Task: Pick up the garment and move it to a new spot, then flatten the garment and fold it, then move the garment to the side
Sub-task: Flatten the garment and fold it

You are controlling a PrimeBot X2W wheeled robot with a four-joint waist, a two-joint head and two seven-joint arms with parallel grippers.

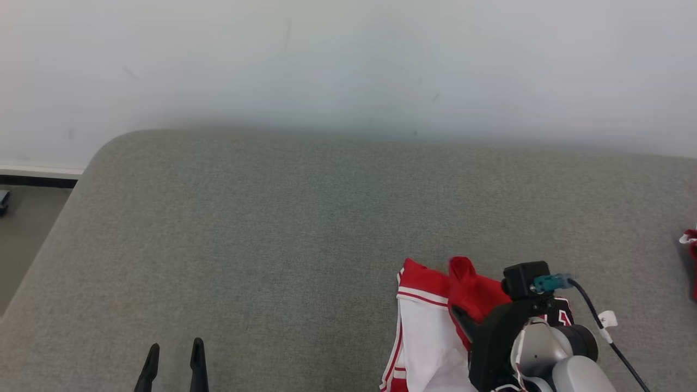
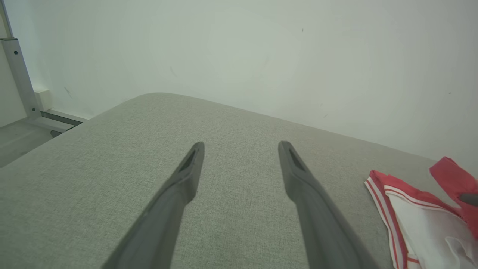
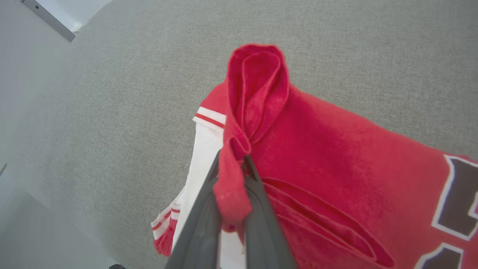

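Note:
The garment [image 1: 430,332] is a red and white jersey with striped trim, lying on the grey cushion at the lower right of the head view. My right gripper [image 1: 456,313] is shut on a bunched red fold of the garment [image 3: 336,157], and the cloth rises in a peak above the fingertips [image 3: 248,168]. Dark lettering with white edging shows on the red fabric at the right of the right wrist view. My left gripper [image 1: 174,348] stands open at the lower left, apart from the garment [image 2: 418,216], with nothing between its fingers [image 2: 190,164].
The grey cushion [image 1: 272,228] stretches wide toward a white wall [image 1: 348,65]. Its rounded left edge drops to the floor [image 1: 22,228]. A small red and white item [image 1: 690,245] lies at the far right edge. A metal frame leg [image 2: 18,74] stands at the left.

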